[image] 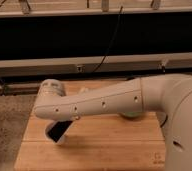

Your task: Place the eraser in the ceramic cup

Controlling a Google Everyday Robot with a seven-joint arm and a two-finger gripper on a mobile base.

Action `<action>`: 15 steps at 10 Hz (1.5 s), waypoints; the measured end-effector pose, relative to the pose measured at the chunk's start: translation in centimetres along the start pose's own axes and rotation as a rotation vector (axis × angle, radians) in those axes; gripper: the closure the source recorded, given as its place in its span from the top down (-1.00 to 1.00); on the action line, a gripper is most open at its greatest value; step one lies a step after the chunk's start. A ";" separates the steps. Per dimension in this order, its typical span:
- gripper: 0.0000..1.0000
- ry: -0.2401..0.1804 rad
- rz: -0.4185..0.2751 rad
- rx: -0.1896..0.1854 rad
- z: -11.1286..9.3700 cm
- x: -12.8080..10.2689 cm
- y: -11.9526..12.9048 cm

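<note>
Gripper [59, 131] position: below the white wrist, well above the left part of the wooden tabletop [104, 147]. Gripper state (open or closed): cannot tell. Arm [104, 102] reach: right to left across the tabletop. Under the forearm: pale rounded object [131, 114], mostly hidden. Eraser location: cannot tell, not distinguishable near the gripper.

arm [104, 102] lies right-to-left across table [114, 147] | gripper [59, 131] under arm's left end, over table's left part | floor [9, 125] left of table | ledge [89, 64] behind table | cable [111, 42] above ledge
</note>
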 end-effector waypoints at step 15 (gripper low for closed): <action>-0.45 0.010 0.005 0.039 0.4 0.3 -0.6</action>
